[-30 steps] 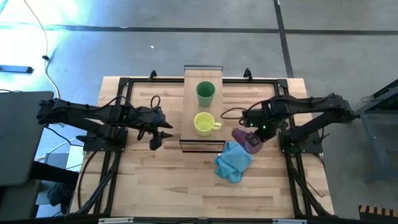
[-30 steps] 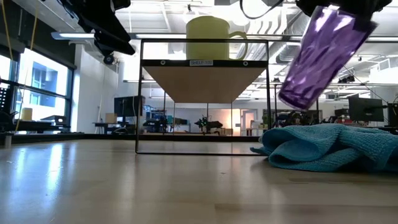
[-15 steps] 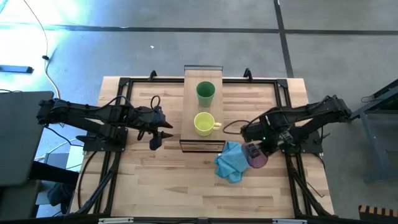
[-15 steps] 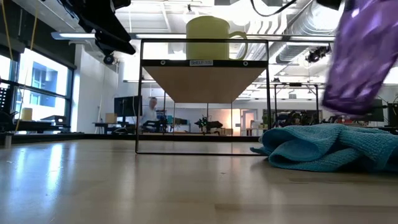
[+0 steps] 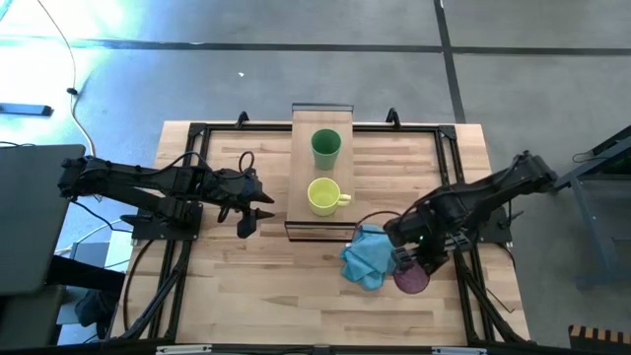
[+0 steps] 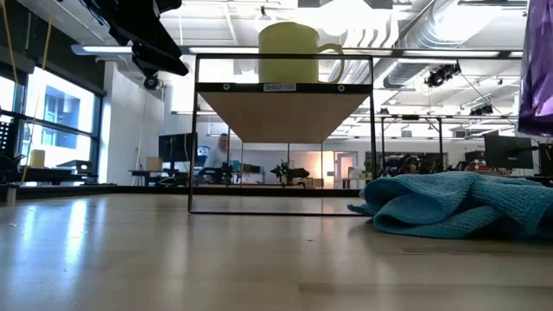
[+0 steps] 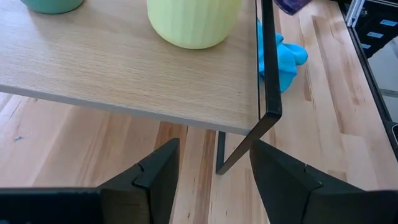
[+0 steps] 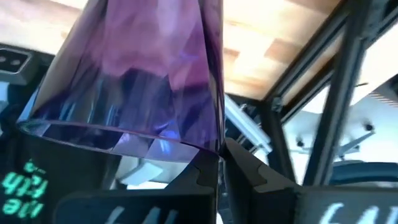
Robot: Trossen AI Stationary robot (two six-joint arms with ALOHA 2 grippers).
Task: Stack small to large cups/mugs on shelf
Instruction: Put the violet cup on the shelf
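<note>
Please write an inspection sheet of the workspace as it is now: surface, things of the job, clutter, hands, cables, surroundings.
Surface: wooden table, dark frame rails on it.
Job's things: green cup and yellow mug stand on the shelf; purple tumbler is held off the shelf.
Clutter: blue cloth beside the shelf.
Hands: right hand shut on the tumbler; left hand open, left of the shelf.
Cables: floor cable.
Surroundings: grey floor; a person far behind.
</note>
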